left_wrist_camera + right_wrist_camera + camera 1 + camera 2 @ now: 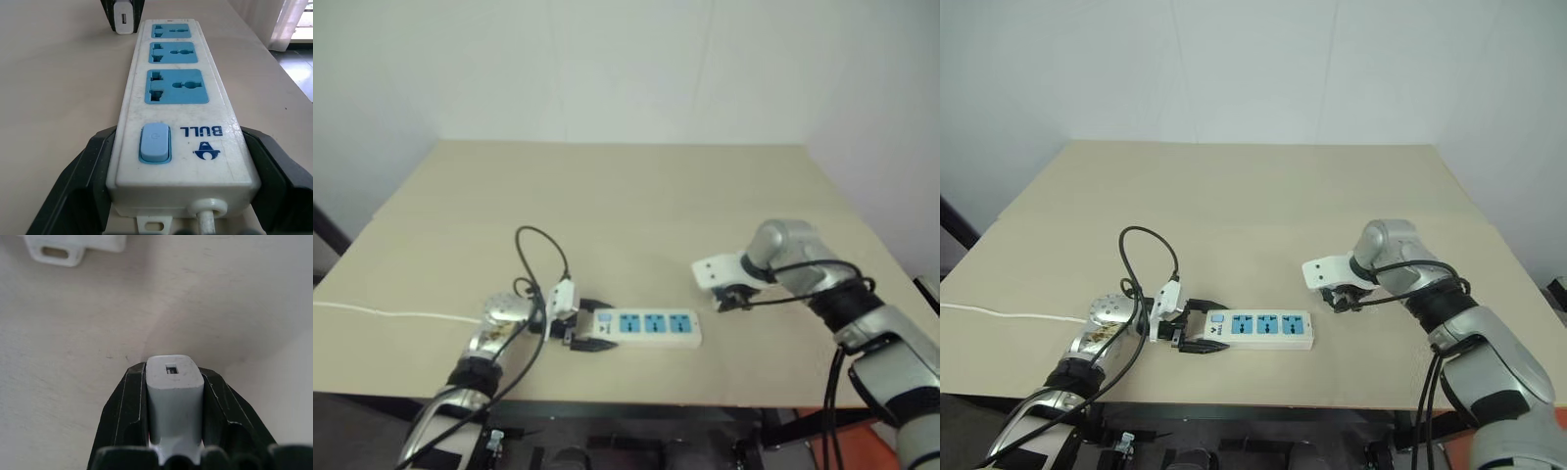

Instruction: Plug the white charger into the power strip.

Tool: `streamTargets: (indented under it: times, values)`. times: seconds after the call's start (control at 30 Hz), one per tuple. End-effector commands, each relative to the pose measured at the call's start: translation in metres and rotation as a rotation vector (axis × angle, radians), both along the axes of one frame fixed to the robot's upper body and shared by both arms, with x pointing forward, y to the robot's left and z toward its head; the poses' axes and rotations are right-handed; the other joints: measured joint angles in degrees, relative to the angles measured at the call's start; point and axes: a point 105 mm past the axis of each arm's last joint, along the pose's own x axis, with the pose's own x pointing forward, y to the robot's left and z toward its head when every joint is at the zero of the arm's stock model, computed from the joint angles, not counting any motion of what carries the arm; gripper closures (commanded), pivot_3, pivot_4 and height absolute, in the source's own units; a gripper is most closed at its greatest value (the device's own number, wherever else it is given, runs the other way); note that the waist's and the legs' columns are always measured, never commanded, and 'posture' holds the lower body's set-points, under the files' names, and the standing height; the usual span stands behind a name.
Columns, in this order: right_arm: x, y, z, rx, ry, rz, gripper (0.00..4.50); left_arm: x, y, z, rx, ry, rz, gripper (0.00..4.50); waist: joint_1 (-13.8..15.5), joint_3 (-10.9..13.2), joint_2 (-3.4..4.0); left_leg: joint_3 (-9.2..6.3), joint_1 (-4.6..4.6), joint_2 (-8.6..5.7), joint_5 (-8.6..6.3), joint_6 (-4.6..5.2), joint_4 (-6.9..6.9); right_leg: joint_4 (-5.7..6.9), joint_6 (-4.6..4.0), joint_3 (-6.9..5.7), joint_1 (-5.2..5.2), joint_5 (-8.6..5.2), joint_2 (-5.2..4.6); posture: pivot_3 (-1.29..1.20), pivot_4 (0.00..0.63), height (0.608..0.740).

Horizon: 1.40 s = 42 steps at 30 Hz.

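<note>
Right wrist view shows the right hand (173, 431) pinching the white charger (174, 396) a little right of the desk's (1263, 186) middle, while the power strip (1258, 330), lengthwise along the front edge, lies leftward, its switch end clasped by the left hand (1197, 333).

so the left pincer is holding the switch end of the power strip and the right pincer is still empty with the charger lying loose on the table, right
Not quite. The left pincer does hold the switch end of the power strip, but the right pincer is not empty: the right wrist view shows its fingers closed on either side of the white charger, above the table.
</note>
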Motion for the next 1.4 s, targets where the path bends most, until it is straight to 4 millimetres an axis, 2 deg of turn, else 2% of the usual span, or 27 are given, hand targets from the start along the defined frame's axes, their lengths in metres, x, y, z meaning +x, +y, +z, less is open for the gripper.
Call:
streamTargets:
  times: [0.03, 0.1, 0.2, 0.27, 0.3, 0.33, 0.43, 0.53, 0.63, 0.8, 1.03, 1.23, 1.4]
  values:
    - [0.008, 0.002, 0.003, 0.003, -0.062, -0.005, 3.37, -0.002, -0.008, -0.003, 0.034, 0.007, -0.039, 1.21, 0.0, 0.0, -0.05, 0.00, 0.03, 0.00, 0.00, 0.00, 0.00, 0.00, 0.00, 0.00, 0.02, 0.00, 0.00, 0.00, 0.150, 0.740]
    - [0.011, 0.004, 0.012, 0.071, -0.105, -0.026, 3.37, -0.001, -0.008, -0.002, 0.035, 0.007, -0.036, 1.21, 0.0, -0.1, -0.06, 0.00, 0.03, 0.00, 0.00, 0.00, 0.01, 0.00, 0.00, 0.01, 0.03, 0.00, 0.00, 0.00, 0.150, 0.740]
    - [0.017, 0.019, 0.046, 0.303, -0.217, -0.082, 3.37, 0.001, -0.008, -0.002, 0.040, 0.010, -0.027, 1.21, 0.1, 0.0, -0.03, 0.00, -0.06, -0.01, 0.00, 0.00, 0.00, 0.03, -0.03, 0.01, -0.07, 0.02, 0.00, 0.00, 0.150, 0.740]
    - [0.017, 0.041, 0.083, 0.621, -0.273, -0.141, 3.37, 0.003, -0.008, -0.003, 0.042, 0.021, -0.012, 1.21, 0.1, 0.0, 0.00, -0.01, -0.17, -0.02, 0.00, 0.00, -0.02, 0.06, -0.15, 0.02, -0.20, 0.09, -0.02, 0.00, 0.150, 0.740]
    - [0.015, 0.046, 0.094, 0.720, -0.271, -0.171, 3.37, 0.003, -0.008, -0.004, 0.043, 0.023, -0.009, 1.21, 0.1, 0.0, 0.01, -0.03, -0.22, -0.03, 0.00, 0.00, -0.03, 0.06, -0.17, 0.01, -0.22, 0.10, -0.02, 0.00, 0.150, 0.740]
    - [0.005, 0.057, 0.102, 0.857, -0.255, -0.143, 3.37, 0.003, -0.009, -0.004, 0.042, 0.025, -0.006, 1.21, 0.2, 0.0, 0.01, -0.04, -0.22, -0.03, 0.00, 0.00, -0.03, 0.07, -0.17, 0.01, -0.22, 0.10, -0.03, 0.00, 0.150, 0.740]
    - [-0.021, 0.075, 0.111, 1.127, -0.186, -0.093, 3.37, 0.003, -0.010, -0.005, 0.039, 0.026, -0.001, 1.21, 0.7, 0.0, -0.03, -0.13, -0.22, -0.04, 0.00, 0.00, -0.03, 0.02, -0.17, -0.10, -0.12, 0.10, -0.05, 0.00, 0.150, 0.740]
    - [-0.041, 0.089, 0.102, 1.363, -0.150, -0.108, 3.37, 0.004, -0.012, -0.004, 0.031, 0.024, 0.004, 1.21, 0.8, 0.0, -0.05, -0.17, -0.19, -0.05, -0.01, 0.01, 0.00, 0.00, -0.16, -0.15, -0.03, 0.09, -0.06, 0.00, 0.150, 0.740]
    - [-0.053, 0.098, 0.084, 1.439, -0.087, -0.120, 3.37, 0.002, -0.012, -0.002, 0.033, 0.022, -0.009, 1.21, 0.6, 0.0, -0.04, -0.15, -0.18, -0.05, 0.00, 0.00, 0.02, 0.07, -0.15, -0.13, -0.08, 0.09, -0.05, 0.00, 0.150, 0.740]
    - [-0.060, 0.105, 0.070, 1.557, 0.077, -0.138, 3.37, 0.001, -0.010, -0.001, 0.042, 0.021, -0.025, 1.21, 0.4, 0.0, -0.04, -0.14, -0.15, -0.02, 0.00, 0.00, 0.00, 0.05, -0.14, -0.13, -0.07, 0.08, -0.02, 0.00, 0.150, 0.740]
    - [-0.064, 0.113, 0.056, 1.572, 0.157, -0.126, 3.37, 0.000, -0.010, -0.001, 0.055, 0.022, -0.041, 1.21, 0.3, 0.0, -0.04, -0.14, -0.17, -0.01, 0.00, 0.01, -0.03, 0.01, -0.14, -0.14, -0.08, 0.07, -0.01, 0.00, 0.150, 0.740]
    - [-0.062, 0.121, 0.035, 1.535, 0.139, -0.110, 3.37, -0.001, -0.011, -0.002, 0.058, 0.026, -0.055, 1.21, 0.2, 0.0, -0.04, -0.14, -0.17, -0.01, 0.00, 0.01, -0.03, 0.01, 0.05, -0.13, -0.09, -0.04, 0.00, 0.00, 0.150, 0.740]
    - [-0.057, 0.126, 0.033, 1.564, 0.118, -0.116, 3.37, -0.001, -0.011, -0.001, 0.061, 0.028, -0.059, 1.21, 0.2, 0.0, -0.04, -0.14, -0.18, 0.00, 0.00, 0.00, -0.03, 0.01, 0.03, -0.13, -0.10, -0.03, -0.01, 0.00, 0.150, 0.740]
